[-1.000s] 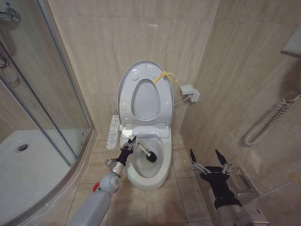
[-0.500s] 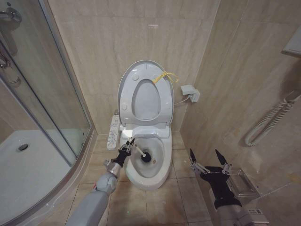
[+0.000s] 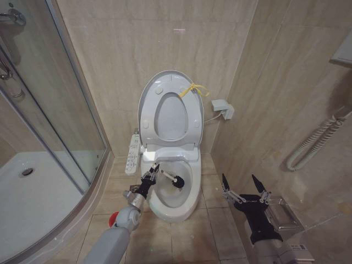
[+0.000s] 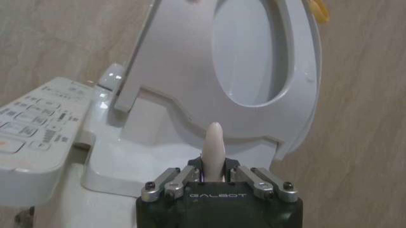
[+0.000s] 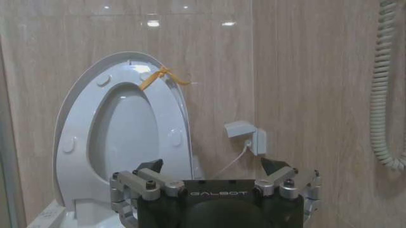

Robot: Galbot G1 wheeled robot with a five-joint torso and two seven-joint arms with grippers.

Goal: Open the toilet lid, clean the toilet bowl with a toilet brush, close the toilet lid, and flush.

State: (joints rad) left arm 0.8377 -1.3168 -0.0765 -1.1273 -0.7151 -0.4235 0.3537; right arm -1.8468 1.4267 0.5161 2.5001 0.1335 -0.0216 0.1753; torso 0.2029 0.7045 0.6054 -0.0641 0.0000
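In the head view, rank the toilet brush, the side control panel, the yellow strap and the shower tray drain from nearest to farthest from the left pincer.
1. The toilet brush, held in the left pincer, its head inside the toilet bowl.
2. The control panel, on the toilet's side just beyond the pincer.
3. The yellow strap, up on the raised toilet lid.
4. The drain, far off in the shower tray.

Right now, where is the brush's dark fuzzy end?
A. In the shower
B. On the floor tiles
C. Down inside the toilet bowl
C: the left gripper holds the toilet brush with its dark head down inside the toilet bowl.
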